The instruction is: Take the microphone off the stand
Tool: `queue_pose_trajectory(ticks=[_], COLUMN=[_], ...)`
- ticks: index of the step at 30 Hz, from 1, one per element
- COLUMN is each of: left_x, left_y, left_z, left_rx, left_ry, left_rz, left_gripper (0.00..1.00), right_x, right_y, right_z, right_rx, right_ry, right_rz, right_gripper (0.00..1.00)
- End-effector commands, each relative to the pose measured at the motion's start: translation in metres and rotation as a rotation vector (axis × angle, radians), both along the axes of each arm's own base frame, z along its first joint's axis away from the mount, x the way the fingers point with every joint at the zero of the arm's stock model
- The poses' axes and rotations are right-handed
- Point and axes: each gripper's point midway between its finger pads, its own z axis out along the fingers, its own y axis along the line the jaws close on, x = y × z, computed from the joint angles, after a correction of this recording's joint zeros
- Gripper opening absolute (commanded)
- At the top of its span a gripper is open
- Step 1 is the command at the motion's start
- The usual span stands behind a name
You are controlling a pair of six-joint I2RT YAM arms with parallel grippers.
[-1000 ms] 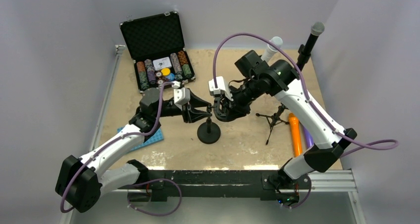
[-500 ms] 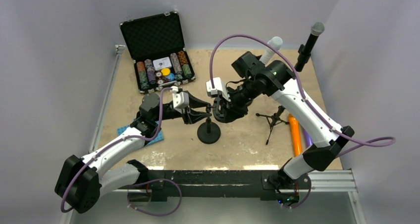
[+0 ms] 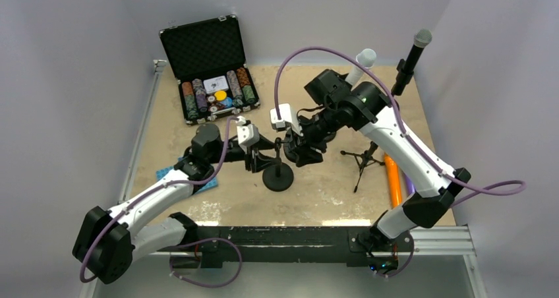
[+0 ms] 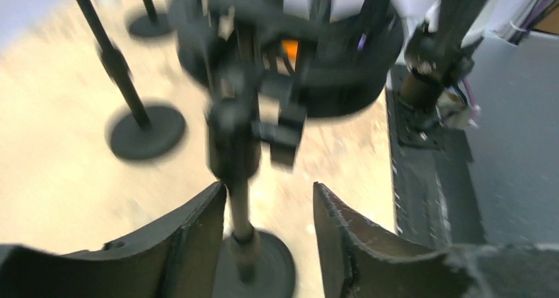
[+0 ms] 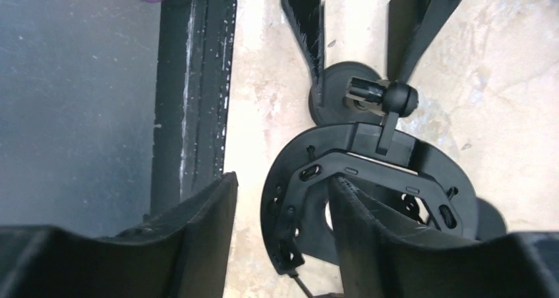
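Observation:
A short black stand with a round base (image 3: 278, 178) is at mid-table, topped by a black ring-shaped mount (image 3: 307, 154). I cannot make out a microphone in that mount. My left gripper (image 3: 267, 157) is open around the stand's pole (image 4: 240, 209), which sits close to its left finger; this view is blurred. My right gripper (image 5: 282, 179) is open, with the ring mount's (image 5: 366, 140) near arc between its fingers. A black microphone (image 3: 414, 47) stands on a pole stand at the right. A white microphone (image 3: 361, 62) stands at the back.
An open case of poker chips (image 3: 211, 80) stands at the back left. An orange tube (image 3: 393, 179) and a purple one lie by a tripod. A blue mat (image 3: 205, 182) lies under my left arm. A black rail (image 3: 277, 235) runs along the near edge.
My left gripper has moved down slightly at the stand's pole, which is still between its fingers. My right gripper has opened at the ring mount.

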Motion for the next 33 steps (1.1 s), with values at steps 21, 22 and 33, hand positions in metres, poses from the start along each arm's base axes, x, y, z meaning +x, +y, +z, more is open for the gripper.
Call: queue_pose_trajectory(ticks=[21,22,33], left_x=[0.005,0.004,0.009], left_y=[0.034,0.036,0.031], left_z=[-0.099,-0.101,-0.11], left_rx=[0.228,0.228,0.201], left_ry=[0.268,0.268,0.222], left_rz=[0.241,0.246,0.233], left_gripper=[0.89,0.89,0.93], right_x=[0.028,0.026,0.02], right_y=[0.052,0.051,0.031], right_z=[0.036,0.031,0.004], right_rx=[-0.034,-0.057,-0.227], right_ry=[-0.094,-0.094,-0.101], right_rz=[-0.076,-0.069,-0.048], right_gripper=[0.66,0.66,0.68])
